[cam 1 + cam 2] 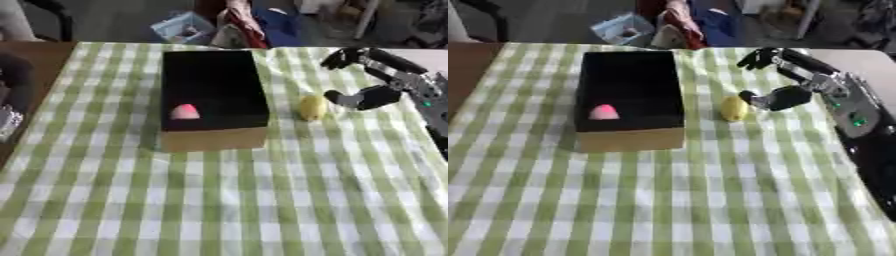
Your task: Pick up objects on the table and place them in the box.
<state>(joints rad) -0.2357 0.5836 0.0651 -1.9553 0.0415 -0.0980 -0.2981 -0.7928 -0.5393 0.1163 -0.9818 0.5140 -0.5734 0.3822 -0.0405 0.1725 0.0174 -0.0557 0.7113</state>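
Left eye view: box (213, 92) sits upright toward the far side of the table (262, 200), about mid-width, black inside, tan front wall facing you. One pink object (185, 112) is already inside, low against the front wall, left half. Yellow object (312, 107) lies on the checked cloth just beside the box's right wall, not touching it. Your right hand (372, 95) comes in from the table's right edge, spread wide: fingers up and away toward the far edge, thumb low and just right of the yellow object. Nothing held. Left hand shows partly at the left edge.

Right eye view: same layout. The thumb tip looks like it's touching or nearly touching the yellow object (734, 108); can't tell which from here, it's soft. Fingers (760, 57) are well clear of it, above and behind.

For the grasp: you're level with the object but the fingers are too high. Drop the hand and roll it so the fingers come down on the box side of the object, thumb staying on the right. The gap between object and box wall looks tight, so watch the fingers don't catch the rim or shove the object against it. It looks rounded and may roll; close across its middle. Then lift above the rim before moving left, and release over the empty far half.
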